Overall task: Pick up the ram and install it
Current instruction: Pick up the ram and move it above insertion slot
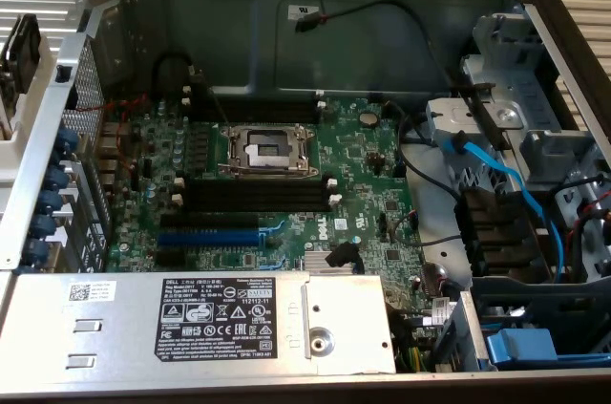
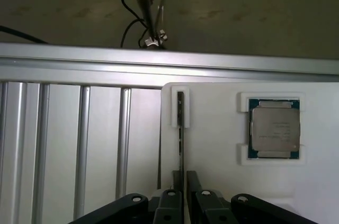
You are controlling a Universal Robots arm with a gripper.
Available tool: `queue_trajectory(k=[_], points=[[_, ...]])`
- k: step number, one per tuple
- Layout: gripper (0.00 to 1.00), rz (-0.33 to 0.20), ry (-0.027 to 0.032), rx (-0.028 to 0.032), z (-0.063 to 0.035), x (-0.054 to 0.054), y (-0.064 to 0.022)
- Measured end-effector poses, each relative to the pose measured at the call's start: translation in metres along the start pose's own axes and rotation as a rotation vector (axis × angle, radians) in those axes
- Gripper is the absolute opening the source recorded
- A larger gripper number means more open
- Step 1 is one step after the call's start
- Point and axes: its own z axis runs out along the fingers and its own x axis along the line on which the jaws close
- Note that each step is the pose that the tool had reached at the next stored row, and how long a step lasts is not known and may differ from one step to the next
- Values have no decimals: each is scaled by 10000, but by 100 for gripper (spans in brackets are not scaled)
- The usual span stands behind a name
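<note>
Hand: narrow, its two fingertips closed against both faces of the ram.
Ram: edge-on and upright in a thin slot of the white holder, by the holder's edge that borders the aluminium slats.
Processor chip: lies in a square recess of the same holder, well apart from the ram.
Memory slots: black, on the motherboard in the open computer case, between the processor socket and the blue expansion slot.

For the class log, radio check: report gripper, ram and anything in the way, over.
Gripper shut on the ram. Ram stands on edge in white holder slot, not yet lifted. Nothing in the way; processor chip sits apart.
</note>
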Motion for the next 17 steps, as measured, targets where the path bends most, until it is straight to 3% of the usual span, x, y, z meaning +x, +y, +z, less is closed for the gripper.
queue_trajectory(k=[9,17], points=[[18,1,16,-1,11,0,0],[18,3,75,-5,26,0,0]])
